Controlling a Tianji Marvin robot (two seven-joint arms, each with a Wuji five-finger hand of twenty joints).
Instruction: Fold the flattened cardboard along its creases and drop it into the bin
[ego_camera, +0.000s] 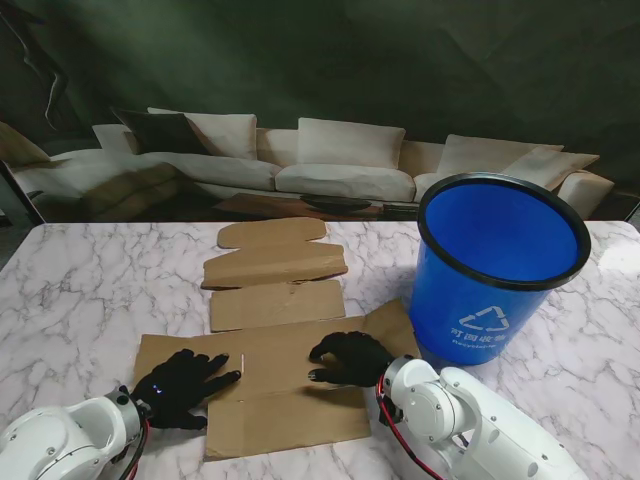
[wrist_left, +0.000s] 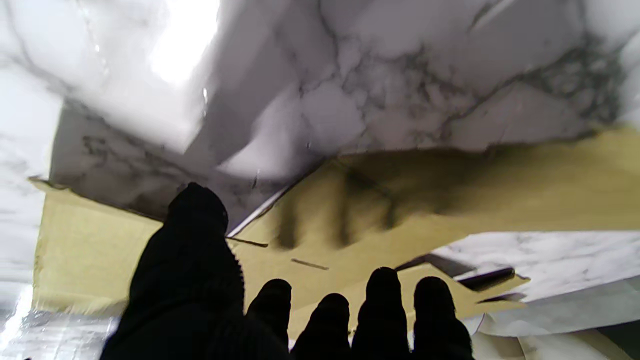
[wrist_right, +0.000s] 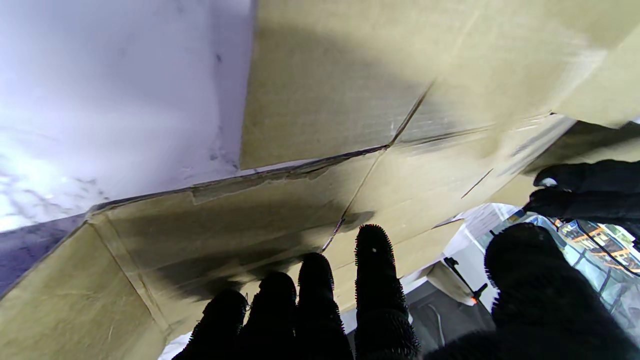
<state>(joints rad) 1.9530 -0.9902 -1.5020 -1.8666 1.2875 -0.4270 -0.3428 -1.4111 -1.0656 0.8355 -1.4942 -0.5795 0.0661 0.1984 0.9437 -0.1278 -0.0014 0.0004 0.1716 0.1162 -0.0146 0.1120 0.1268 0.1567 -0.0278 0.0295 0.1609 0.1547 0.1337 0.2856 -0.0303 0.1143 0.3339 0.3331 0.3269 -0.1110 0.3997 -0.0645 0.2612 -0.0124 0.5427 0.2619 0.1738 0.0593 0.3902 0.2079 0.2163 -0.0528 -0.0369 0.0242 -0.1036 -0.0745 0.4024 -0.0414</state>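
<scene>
Cardboard (ego_camera: 275, 340): flat on worktop (ego_camera: 90, 290), unfolded.
Left hand (ego_camera: 180, 385): fingers spread, holding nothing.
Right hand (ego_camera: 345, 358): splayed on panel, gripping nothing.
Bin (ego_camera: 495, 265): awaiting cardboard.

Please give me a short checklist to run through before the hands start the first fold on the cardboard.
1. Left hand on the flattened cardboard, fingers spread: ok.
2. Right hand on the same wide panel: ok.
3. Either hand gripping an edge: not ok, both lie on top.
4. Blue bin upright, mouth open, right of the cardboard: ok.
5. Bin touching the cardboard's right flap: cannot tell.
6. Far flaps flat on the marble table: ok.
</scene>
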